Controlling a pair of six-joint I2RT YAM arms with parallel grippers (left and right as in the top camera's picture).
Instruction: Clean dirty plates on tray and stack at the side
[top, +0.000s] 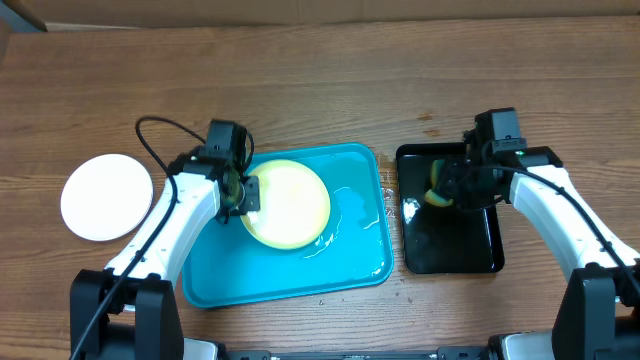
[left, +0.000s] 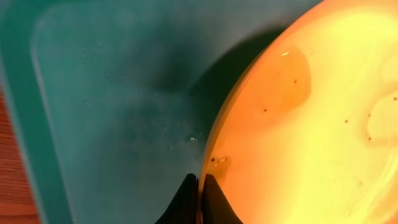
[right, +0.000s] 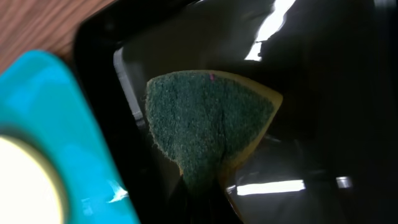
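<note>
Yellow-green plate (top: 290, 203) is held above the turquoise tray (top: 350, 262), near the centre, with small dark specks on its face. Left gripper (top: 245, 195) is clamped on the plate rim at 9 o'clock, and a shadow shows under that edge. There's a wet sheen on the tray floor at the plate's 3 o'clock. White plate (top: 107, 196) lies flat on the table (top: 320, 90), at 9 o'clock off the tray. Black tray (top: 450, 250) is just beside it at 3 o'clock. Right gripper (top: 450, 190) is over the black tray, pinched on a green-faced sponge (right: 199, 124).

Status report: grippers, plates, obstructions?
Left gripper shut on yellow plate, over blue tray. Right gripper shut on sponge, over black tray. White plate aside. Nothing blocking.
</note>
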